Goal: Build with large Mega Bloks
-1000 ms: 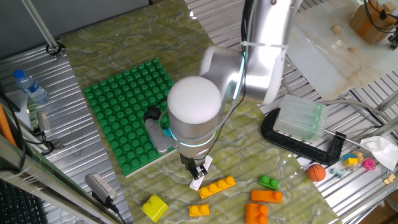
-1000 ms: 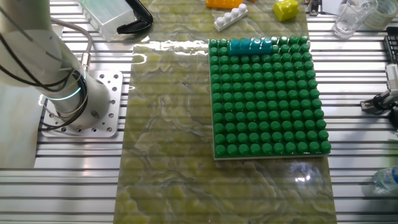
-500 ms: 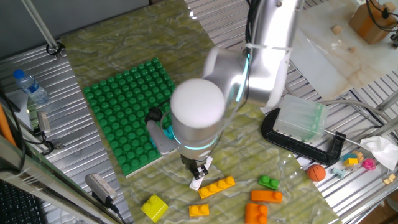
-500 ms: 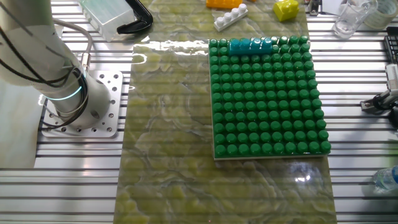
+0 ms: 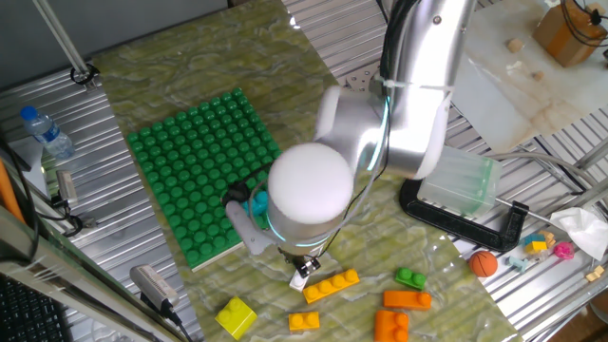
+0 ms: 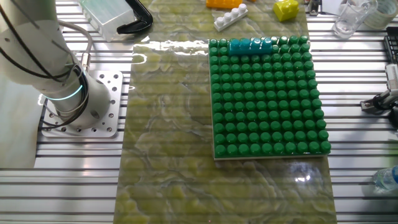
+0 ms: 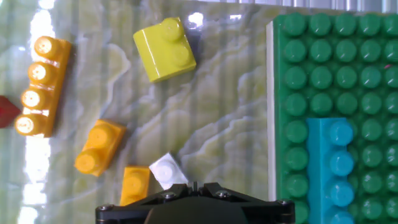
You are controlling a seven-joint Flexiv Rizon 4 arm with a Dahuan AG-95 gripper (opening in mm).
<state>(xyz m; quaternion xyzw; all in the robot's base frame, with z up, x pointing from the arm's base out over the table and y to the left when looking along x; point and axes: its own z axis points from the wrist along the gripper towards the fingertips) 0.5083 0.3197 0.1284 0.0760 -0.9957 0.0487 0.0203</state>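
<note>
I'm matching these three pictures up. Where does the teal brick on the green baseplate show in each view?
One fixed view: teal brick at the baseplate's lower right edge, mostly hidden behind the arm.
The other fixed view: teal brick in the top row of studs, left of centre.
Hand view: teal brick at lower right.
Shared landmark: the green baseplate.

We are viewing a teal brick (image 6: 250, 45) sitting on the far edge of the green studded baseplate (image 6: 268, 99). Beyond it we are seeing a white brick (image 6: 230, 17) and a yellow brick (image 6: 285, 10) lying on the marbled mat (image 6: 168, 124).
</note>
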